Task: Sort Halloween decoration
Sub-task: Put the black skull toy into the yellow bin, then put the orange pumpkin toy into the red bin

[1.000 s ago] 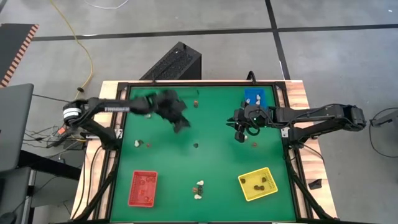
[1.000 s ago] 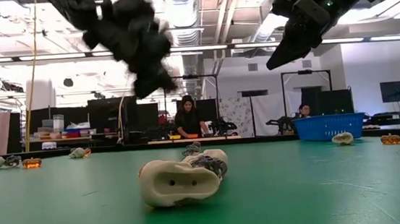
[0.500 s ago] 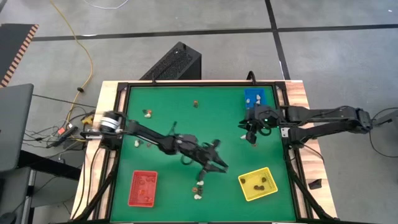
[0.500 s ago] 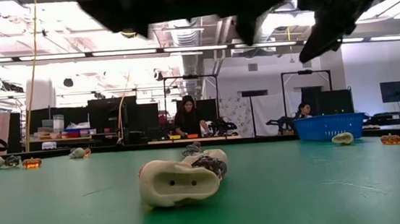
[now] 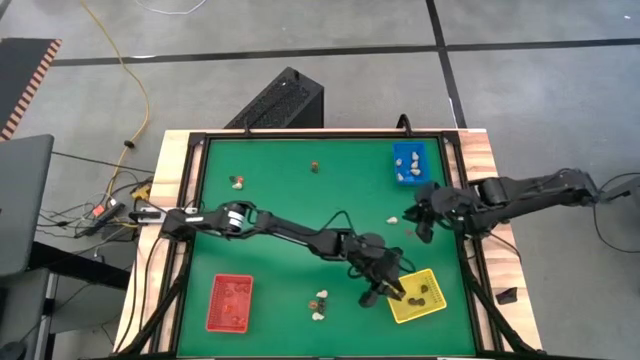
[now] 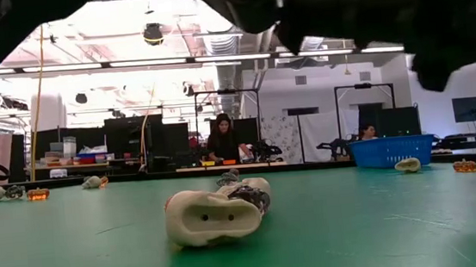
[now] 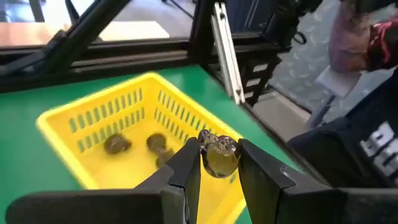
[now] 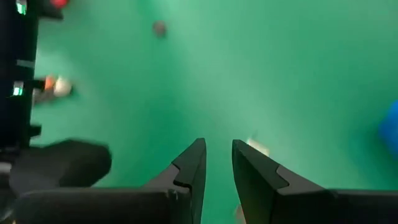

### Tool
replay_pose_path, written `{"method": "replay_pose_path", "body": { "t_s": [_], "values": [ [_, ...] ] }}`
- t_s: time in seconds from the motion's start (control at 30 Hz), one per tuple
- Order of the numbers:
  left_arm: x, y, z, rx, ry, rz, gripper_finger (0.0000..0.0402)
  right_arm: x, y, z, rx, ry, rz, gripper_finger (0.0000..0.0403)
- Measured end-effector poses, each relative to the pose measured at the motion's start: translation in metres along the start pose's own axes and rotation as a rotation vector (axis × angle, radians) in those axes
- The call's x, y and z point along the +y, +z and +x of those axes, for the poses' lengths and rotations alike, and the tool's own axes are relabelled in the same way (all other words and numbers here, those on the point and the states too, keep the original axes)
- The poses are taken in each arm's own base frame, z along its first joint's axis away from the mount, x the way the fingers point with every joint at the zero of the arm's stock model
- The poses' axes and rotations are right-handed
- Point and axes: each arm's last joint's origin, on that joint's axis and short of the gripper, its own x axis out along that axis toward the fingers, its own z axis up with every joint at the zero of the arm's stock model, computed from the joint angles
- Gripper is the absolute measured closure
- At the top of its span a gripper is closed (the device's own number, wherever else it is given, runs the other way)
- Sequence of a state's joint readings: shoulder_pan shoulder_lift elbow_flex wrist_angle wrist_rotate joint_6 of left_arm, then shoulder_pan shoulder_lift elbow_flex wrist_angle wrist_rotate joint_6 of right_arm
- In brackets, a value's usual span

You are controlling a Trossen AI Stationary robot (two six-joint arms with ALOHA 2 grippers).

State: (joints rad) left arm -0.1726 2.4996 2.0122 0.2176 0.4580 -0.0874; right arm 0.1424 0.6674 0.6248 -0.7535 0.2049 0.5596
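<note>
My left gripper [image 5: 393,291] reaches across the table to the yellow tray [image 5: 428,309] at the near right and is shut on a glassy trinket [image 7: 219,158]. Several dark trinkets [image 7: 116,144] lie in that yellow tray [image 7: 74,118]. My right gripper [image 5: 416,222] hangs near the table's right edge, narrowly open, with nothing between its fingers [image 8: 189,163]. A whitish trinket [image 5: 393,220] lies on the green mat just left of it. A cream trinket [image 6: 217,213] lies close to the low camera. My left gripper pinches the glassy trinket's two sides [image 7: 209,163] between its two fingertips. The fingers come slanting from the table's left, close to level. The trinket is lifted clear, above the yellow tray's left part.
A blue tray [image 5: 408,160] holding whitish pieces stands at the far right and a red tray [image 5: 231,302] at the near left. Loose trinkets lie at the near centre [image 5: 320,300] and the far left [image 5: 238,182]. People sit at desks beyond the table.
My left gripper has swung from the table's far left across the mat to the yellow tray at the near right, sinking a little and rolling. My right gripper has drawn back toward the table's right edge and tipped further down.
</note>
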Motion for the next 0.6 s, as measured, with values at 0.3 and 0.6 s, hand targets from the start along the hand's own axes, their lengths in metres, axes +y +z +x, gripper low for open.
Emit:
{"method": "replay_pose_path", "body": {
  "t_s": [0.3,0.6],
  "values": [
    [0.004,0.0,0.004,0.018,0.07,-0.05,0.0315,0.021,-0.027,0.008,0.267,0.072,0.065,0.0292],
    [-0.005,-0.002,0.008,0.027,0.057,-0.034,0.025,0.047,-0.05,0.024,0.436,0.008,0.111,0.0292]
  ]
}}
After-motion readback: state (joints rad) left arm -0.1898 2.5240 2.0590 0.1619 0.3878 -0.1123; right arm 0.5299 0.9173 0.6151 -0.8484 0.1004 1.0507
